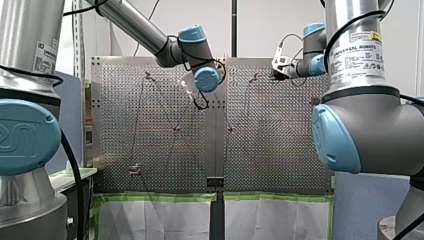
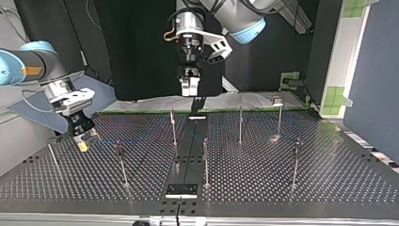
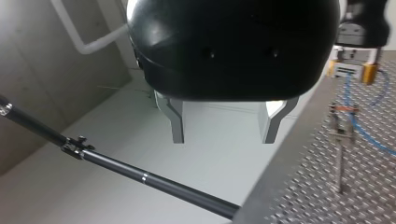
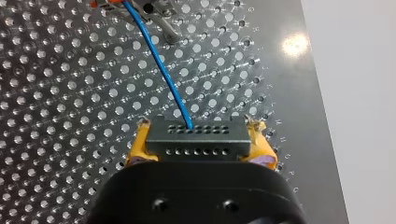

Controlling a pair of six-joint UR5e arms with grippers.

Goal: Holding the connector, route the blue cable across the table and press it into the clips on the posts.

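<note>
Place: robotics lab.
Bench: perforated metal table (image 2: 306,188) beneath my right gripper (image 2: 84,141).
Fixtures: thin posts (image 2: 205,160) beside it; industrial arms (image 1: 135,25) overhead.

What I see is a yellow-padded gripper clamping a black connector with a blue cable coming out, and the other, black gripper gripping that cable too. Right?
Not quite. My left gripper, the black one, grips nothing: the left wrist view shows its fingers open with nothing between them. The rest holds: my right gripper, yellow-padded, clamps the black connector with the blue cable coming out.
</note>
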